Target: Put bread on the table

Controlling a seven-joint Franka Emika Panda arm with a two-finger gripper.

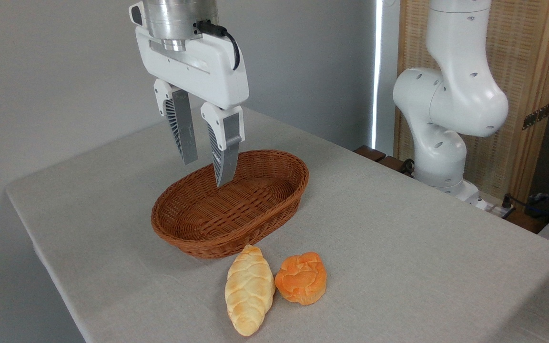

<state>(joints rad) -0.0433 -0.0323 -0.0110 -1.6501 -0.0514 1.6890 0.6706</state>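
Orange bun point(301, 284) already sits on the bench point(398, 228), lower centre; your hand point(208, 169) hangs empty, fingers apart, above the basket point(274, 209). Nothing seems left.

Colours, tabletop scene
bread point(301, 284) orange-golden; braided loaf point(249, 295) pale yellow, browned plaits; basket point(229, 202) brown woven wicker; table point(398, 228) light grey-beige cloth; gripper point(203, 169) white body, grey ribbed fingers.

Gripper point(205, 169): white angular housing beneath a polished metal flange, black cable looped at its side, small recessed screws. Fingers point(181, 126): grey, ribbed, tapered, on white mounts. Arm point(451, 102), right of frame: glossy white rounded segments with recessed screw holes.
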